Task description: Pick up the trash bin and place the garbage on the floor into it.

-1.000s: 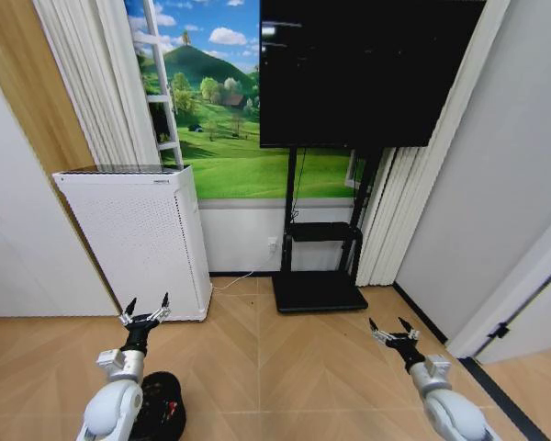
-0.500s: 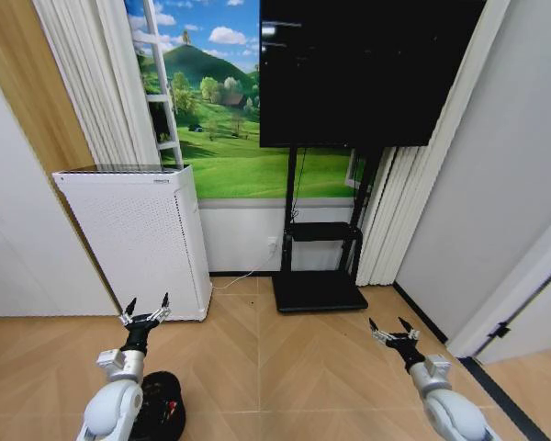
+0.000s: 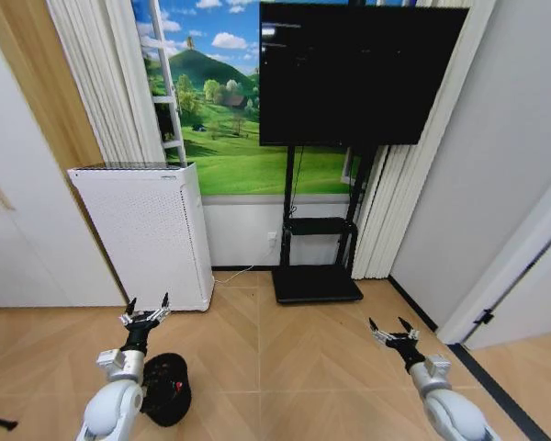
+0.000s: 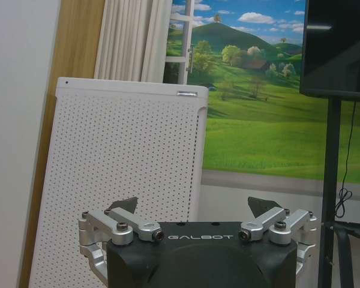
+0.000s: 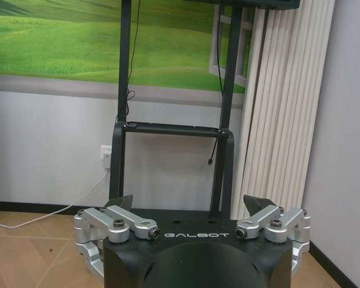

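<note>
- Head view: the left hand (image 3: 146, 312) is raised above the wooden floor (image 3: 285, 367), fingers spread wide, grasping nothing and touching nothing.
- Head view: the right hand (image 3: 393, 329) is raised at the same height on the opposite side, fingers likewise spread, released and empty.
- The trash bin (image 3: 165, 401) stands on the floor just beside the left forearm, below and behind the left hand; a small red item lies inside its rim.
- Left wrist view: the left hand (image 4: 196, 207) faces the white perforated appliance (image 4: 120, 180), well apart from it.
- Right wrist view: the right hand (image 5: 188, 204) faces the black TV stand (image 5: 171, 129) and the wall behind it.
</note>
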Tool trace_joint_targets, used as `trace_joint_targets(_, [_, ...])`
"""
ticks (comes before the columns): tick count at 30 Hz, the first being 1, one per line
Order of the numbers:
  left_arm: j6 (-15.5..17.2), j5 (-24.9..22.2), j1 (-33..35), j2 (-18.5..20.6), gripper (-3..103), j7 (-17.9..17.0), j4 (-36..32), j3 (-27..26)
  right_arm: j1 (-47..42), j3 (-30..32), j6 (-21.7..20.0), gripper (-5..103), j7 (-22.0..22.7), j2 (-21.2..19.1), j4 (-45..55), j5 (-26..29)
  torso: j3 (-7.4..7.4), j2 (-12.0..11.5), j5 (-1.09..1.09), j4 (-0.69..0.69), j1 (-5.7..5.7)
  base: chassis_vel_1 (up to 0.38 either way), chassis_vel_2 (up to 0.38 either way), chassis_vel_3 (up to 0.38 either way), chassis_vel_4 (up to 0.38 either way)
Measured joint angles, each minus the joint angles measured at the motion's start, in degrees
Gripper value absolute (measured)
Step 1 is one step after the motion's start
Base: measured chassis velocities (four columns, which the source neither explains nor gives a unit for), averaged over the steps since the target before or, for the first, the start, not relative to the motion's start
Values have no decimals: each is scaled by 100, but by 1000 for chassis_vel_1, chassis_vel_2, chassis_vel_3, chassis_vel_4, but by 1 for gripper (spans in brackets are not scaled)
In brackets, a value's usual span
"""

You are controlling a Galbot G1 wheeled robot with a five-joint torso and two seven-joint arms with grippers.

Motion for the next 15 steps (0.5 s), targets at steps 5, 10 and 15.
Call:
trace_joint_targets(5, [0, 0, 0, 0, 100, -1, 0, -1, 0, 0, 0, 100, 0, 0, 0, 0, 0, -3, 0, 3, 0, 299, -285, -290, 287])
trace_joint_targets(10, [0, 0, 0, 0, 100, -1, 0, -1, 0, 0, 0, 100, 0, 0, 1, 0, -3, -5, 1, 2, -2, 337, -360, -353, 348])
trace_joint_targets(15, [1, 0, 1, 0, 100, -1, 0, 1, 1, 1, 0, 100, 1, -1, 1, 0, -4, -6, -6, 2, -2, 368, -351, -382, 370])
